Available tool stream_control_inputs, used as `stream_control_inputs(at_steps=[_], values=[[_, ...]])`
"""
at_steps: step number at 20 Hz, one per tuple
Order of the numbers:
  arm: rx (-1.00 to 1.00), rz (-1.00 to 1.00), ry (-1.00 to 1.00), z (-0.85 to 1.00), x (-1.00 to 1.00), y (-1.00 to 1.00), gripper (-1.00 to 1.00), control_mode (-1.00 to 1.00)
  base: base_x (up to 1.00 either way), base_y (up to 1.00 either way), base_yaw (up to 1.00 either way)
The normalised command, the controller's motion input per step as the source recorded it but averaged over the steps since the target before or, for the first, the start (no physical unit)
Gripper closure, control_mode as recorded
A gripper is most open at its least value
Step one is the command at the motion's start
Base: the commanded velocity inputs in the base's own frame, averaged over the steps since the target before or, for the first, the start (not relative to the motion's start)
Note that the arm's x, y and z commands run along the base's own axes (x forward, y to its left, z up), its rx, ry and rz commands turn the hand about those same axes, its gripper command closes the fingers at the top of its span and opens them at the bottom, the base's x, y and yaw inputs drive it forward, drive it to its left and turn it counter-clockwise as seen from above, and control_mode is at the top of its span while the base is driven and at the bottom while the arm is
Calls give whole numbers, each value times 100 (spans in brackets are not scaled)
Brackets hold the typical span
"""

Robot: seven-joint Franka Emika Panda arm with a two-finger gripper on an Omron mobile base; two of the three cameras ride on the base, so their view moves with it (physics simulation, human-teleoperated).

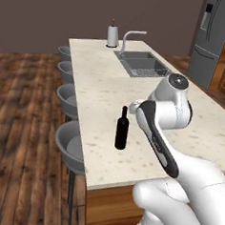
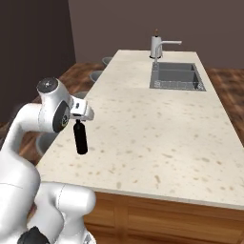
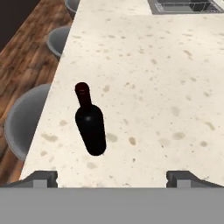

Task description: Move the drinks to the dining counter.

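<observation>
The tall black wine bottle (image 1: 122, 129) (image 2: 81, 137) (image 3: 89, 122) stands upright on the dining counter (image 1: 107, 85) (image 2: 157, 119) (image 3: 153, 87), close to its near edge on the stool side. My gripper (image 1: 135, 106) (image 2: 85, 113) (image 3: 113, 177) hovers to the right of the bottle, on the side towards my base. It is open, with its fingertips (image 3: 43, 177) spread wide and nothing between them. The bottle stands free of the fingers. The small red can and the short dark-red bottle are out of view.
A steel sink (image 1: 142, 64) (image 2: 176, 76) and curved faucet (image 1: 131, 37) (image 2: 167, 44) sit at the counter's far end, beside a white upright holder (image 1: 112, 35). Grey round stools (image 1: 69, 144) (image 3: 26, 122) line the counter's left side. A steel fridge (image 1: 211, 36) stands far right.
</observation>
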Motion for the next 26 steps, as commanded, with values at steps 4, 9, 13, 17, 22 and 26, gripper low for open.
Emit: stream_control_inputs(at_steps=[4, 9, 13, 17, 22, 26], values=[[0, 0, -1, 9, -100, -43, -100, -100, 0, 0, 0], [0, -1, 10, 21, -93, -7, -100, -100, 0, 0, 0], [0, -4, 25, 29, -76, 0, -100, -100, 0, 0, 0], [0, -4, 24, 11, -53, 0, -100, -100, 0, 0, 0], [-1, -1, 16, 30, -20, 0, -100, -100, 0, 0, 0], [0, 0, 2, 17, 0, 0, -100, -100, 0, 0, 0]])
